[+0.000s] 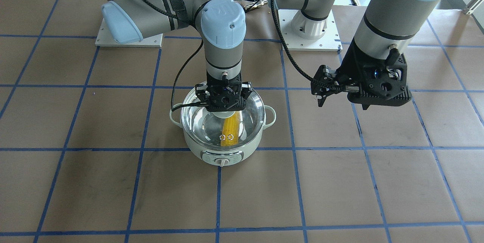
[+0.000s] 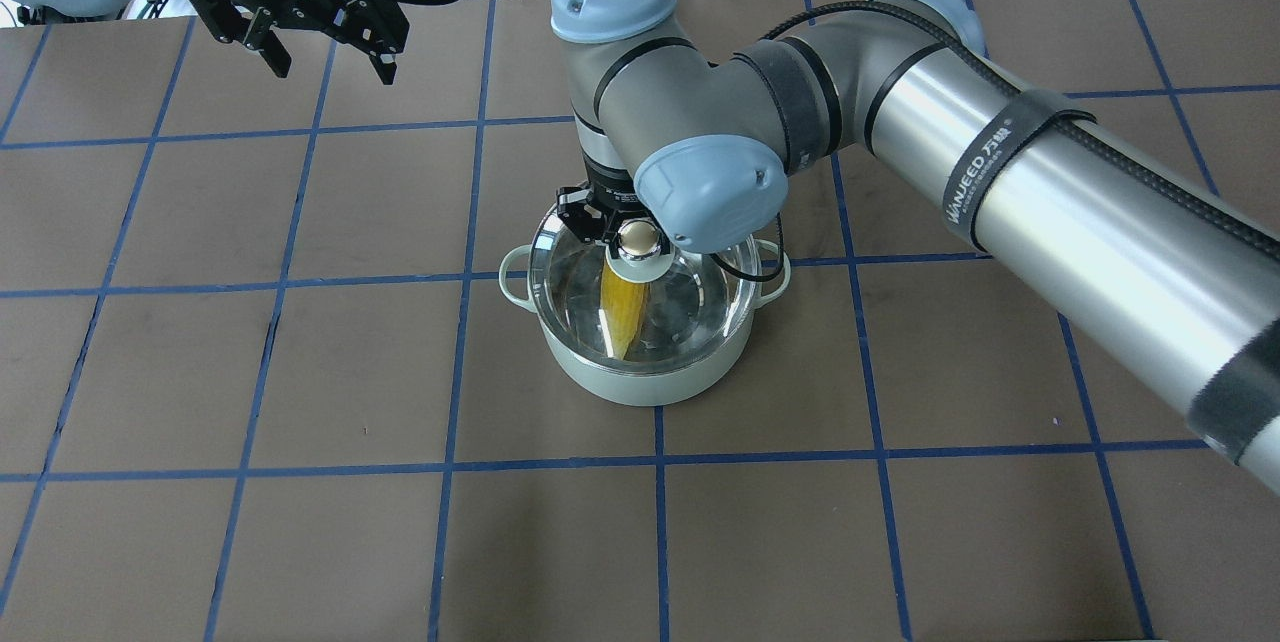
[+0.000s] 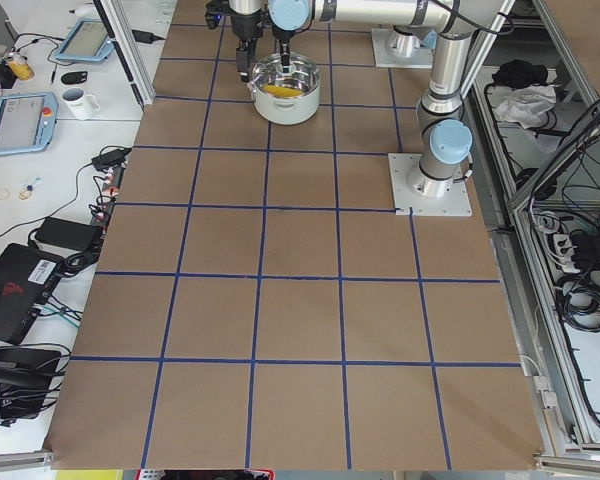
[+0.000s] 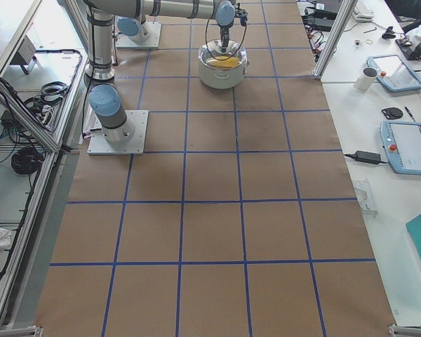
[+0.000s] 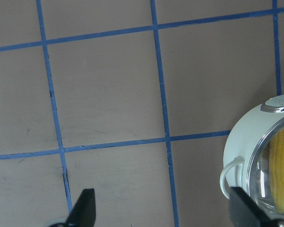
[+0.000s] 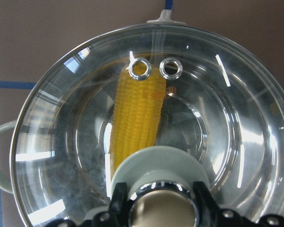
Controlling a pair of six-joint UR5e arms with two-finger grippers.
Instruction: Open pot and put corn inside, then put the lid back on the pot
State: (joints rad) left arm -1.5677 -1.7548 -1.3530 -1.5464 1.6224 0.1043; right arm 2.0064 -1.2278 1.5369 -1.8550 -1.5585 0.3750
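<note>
At centre frame on the counter (image 2: 300, 372), the pot (image 2: 640, 377) holds the corn (image 6: 137, 118) under the seated lid (image 6: 236, 142) (clear glass). The right gripper (image 6: 162, 207) has its jaws clamped on the lid; the left gripper (image 2: 333, 70), upper left overhead, hangs with jaws apart.

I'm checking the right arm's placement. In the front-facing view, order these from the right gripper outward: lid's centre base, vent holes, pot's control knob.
1. Lid's centre base, directly beneath the right gripper.
2. Vent holes, on the glass toward the camera.
3. Control knob, on the pot's front wall, nearest the camera.
</note>
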